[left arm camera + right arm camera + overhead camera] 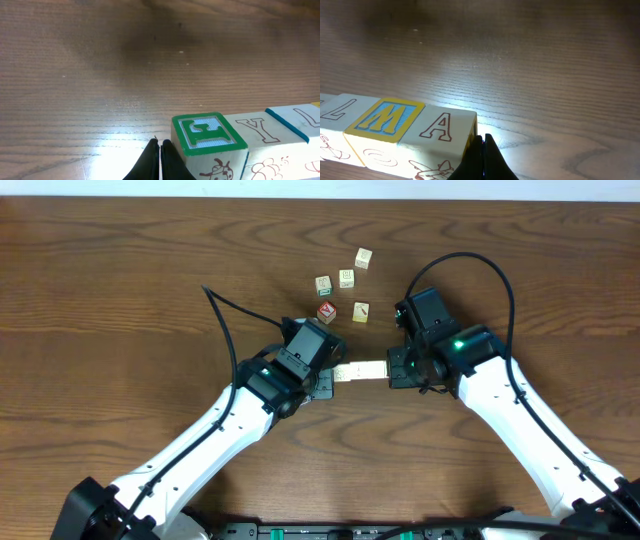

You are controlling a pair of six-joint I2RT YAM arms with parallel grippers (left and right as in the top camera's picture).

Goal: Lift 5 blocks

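Blocks (360, 370) in row, between left gripper (160, 146), right gripper (483, 139)

A red-faced cube (327, 311) lies near four loose pale cubes (346, 278) on the brown wooden table (120, 270).

**Support surface:** a dark brown wood-grain table (120, 270).

**Loose items lying directly on it:** five small cubes, grouped beyond the fingertips of both grippers and well clear of them.
- Nearest, ahead of the left gripper (333, 376): a red-faced cube (326, 311).
- Level with it, toward the right gripper (390, 368): a pale cube (361, 311).
- Farther out: a second pale cube (323, 284) and, near it, a green-marked cube (346, 278).
- Farthest out: a yellowish-tan cube (363, 258).

**Between the two grippers:** a straight row of lettered blocks (360, 370) reading E, Y, L, W, A. The row is held up off the table.
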